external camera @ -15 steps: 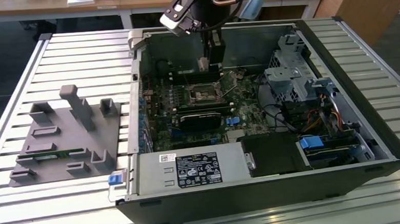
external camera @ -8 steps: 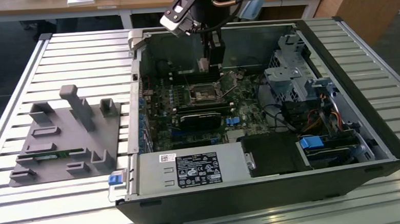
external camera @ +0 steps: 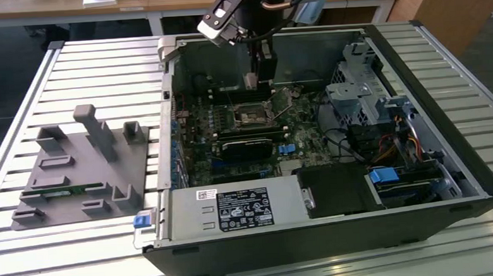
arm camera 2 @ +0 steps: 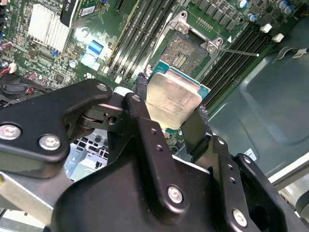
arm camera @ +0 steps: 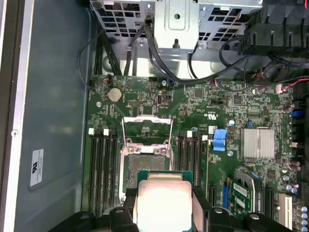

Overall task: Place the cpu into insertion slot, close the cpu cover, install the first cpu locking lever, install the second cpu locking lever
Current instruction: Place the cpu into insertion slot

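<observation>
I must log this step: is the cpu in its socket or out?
Out. The fingers hold the cpu above the motherboard, and the socket beneath lies bare, its cpu cover open.

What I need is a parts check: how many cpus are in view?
1. The cpu is clamped in the gripper, held above the motherboard near the open socket. Others could be hidden inside the case.
</observation>
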